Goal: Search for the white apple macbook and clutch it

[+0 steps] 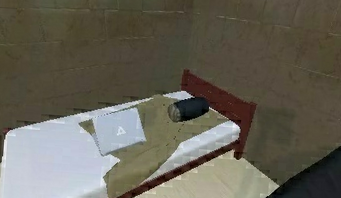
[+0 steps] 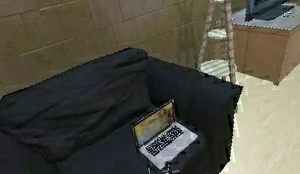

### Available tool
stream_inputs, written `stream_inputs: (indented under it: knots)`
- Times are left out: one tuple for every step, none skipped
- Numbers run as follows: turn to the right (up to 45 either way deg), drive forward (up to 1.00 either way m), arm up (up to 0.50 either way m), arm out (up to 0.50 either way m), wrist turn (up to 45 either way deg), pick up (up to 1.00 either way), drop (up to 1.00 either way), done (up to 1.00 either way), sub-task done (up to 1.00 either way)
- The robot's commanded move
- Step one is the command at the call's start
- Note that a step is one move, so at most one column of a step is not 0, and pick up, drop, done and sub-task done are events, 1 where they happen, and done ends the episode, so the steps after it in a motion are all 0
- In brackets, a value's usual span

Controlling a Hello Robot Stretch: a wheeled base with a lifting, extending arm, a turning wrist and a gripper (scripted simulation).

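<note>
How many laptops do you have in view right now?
2. A closed white laptop lies on the bed in the forward view; an open laptop sits on the black armchair in the arm side view. Others may be hidden.

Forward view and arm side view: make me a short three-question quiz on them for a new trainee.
1. True or false: in the forward view, the white laptop on the bed has its lid raised.
2. In the arm side view, the open laptop rests on: A) the black armchair; B) a kitchen counter; C) a desk.
3. Fill in: in the forward view, the dark bolster lies at the end of the bed with the red-brown ____.

Key: 1 false, it lies shut flat; 2 A; 3 headboard.
</note>
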Motion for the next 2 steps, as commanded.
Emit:
stream_inputs:
  knots:
    - [0.0, 0.00, 0.00, 0.00, 0.0, 1.00, 0.00, 0.00, 0.00]
    - [0.0, 0.00, 0.10, 0.00, 0.0, 0.00, 0.00, 0.00, 0.00]
